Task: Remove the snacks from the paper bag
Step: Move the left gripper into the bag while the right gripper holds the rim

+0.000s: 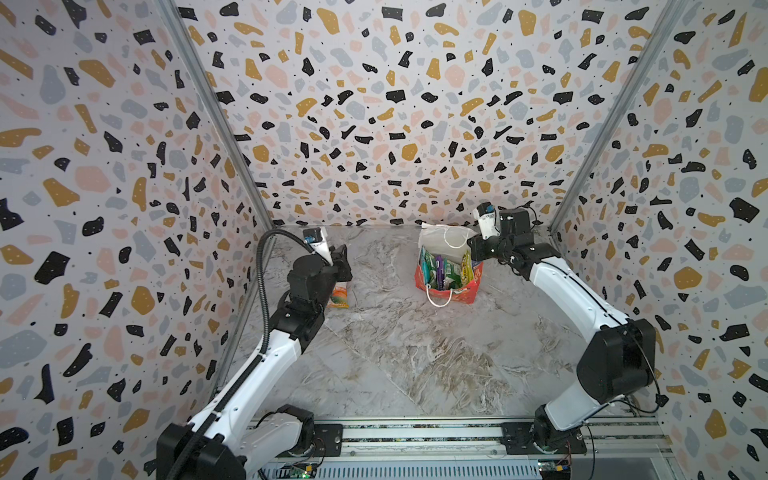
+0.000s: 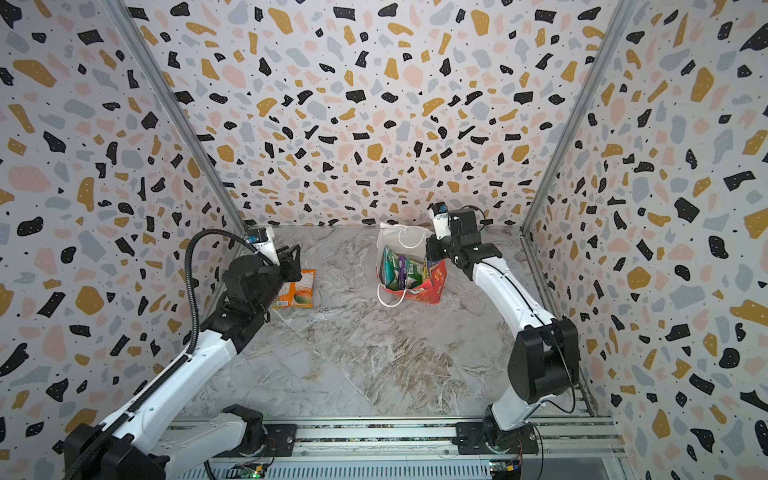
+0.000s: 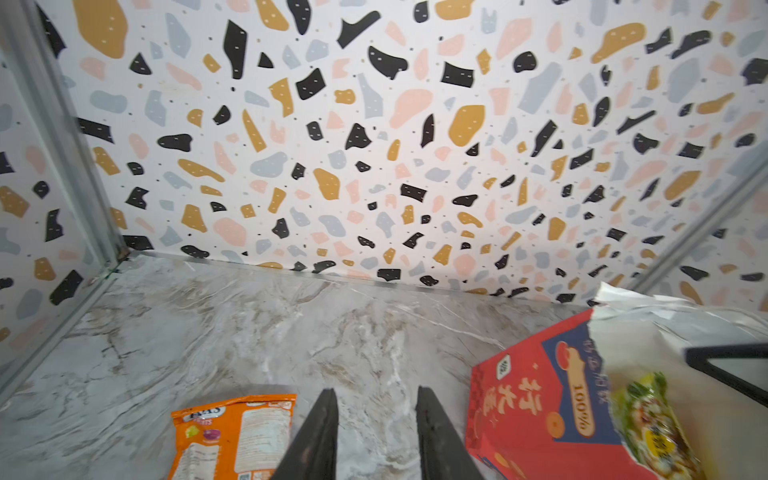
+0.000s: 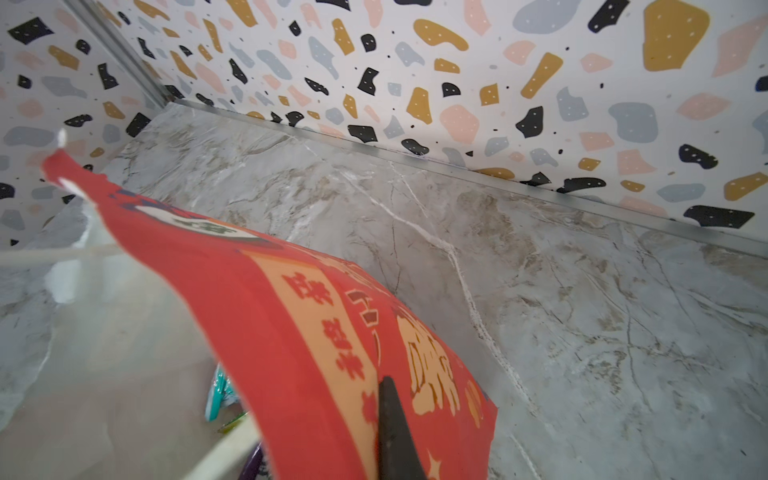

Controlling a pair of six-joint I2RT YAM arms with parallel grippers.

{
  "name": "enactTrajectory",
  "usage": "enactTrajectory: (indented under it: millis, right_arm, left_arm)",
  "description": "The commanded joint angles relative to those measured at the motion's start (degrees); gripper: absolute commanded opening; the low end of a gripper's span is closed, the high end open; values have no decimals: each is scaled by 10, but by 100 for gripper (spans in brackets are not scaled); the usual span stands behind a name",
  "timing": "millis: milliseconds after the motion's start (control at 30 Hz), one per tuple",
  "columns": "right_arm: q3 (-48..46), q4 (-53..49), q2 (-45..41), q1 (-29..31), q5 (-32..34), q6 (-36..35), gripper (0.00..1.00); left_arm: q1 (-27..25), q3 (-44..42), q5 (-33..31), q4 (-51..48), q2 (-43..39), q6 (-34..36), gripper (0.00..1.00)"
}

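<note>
The red paper bag [image 1: 461, 291] [image 2: 432, 287] stands open at the back of the marble table. Several snacks [image 1: 444, 270] [image 2: 401, 270] stand upright inside it: green, purple, teal and yellow packets. My right gripper [image 1: 473, 254] [image 4: 384, 382] is shut on the bag's right wall [image 4: 291, 316]; only one finger shows, the other is hidden behind the paper. An orange packet [image 1: 340, 296] [image 3: 232, 436] lies flat on the table to the left. My left gripper [image 1: 343, 262] [image 3: 376, 390] is open and empty, over bare table between the orange packet and the bag [image 3: 536, 399].
The patterned back wall [image 1: 395, 166] rises right behind the bag, and side walls close in on both sides. A metal rail [image 1: 415, 436] carrying both arm bases runs along the front edge. A white cord handle [image 1: 436, 297] hangs over the bag's front.
</note>
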Motion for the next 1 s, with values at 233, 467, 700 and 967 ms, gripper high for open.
enactTrajectory:
  millis: [233, 467, 700, 967]
  right_arm:
    - [-124, 141, -130, 69, 24, 19, 0]
    - [-189, 180, -169, 103, -26, 41, 0]
    - [-229, 224, -204, 125, -17, 60, 0]
    - [-220, 221, -202, 129, -12, 78, 0]
  left_arm:
    - [-171, -25, 8, -11, -60, 117, 32]
    - [-291, -23, 57, 27, -25, 208, 32]
    - [-323, 24, 61, 12, 46, 203, 32]
    - [-332, 29, 72, 89, 115, 74, 40]
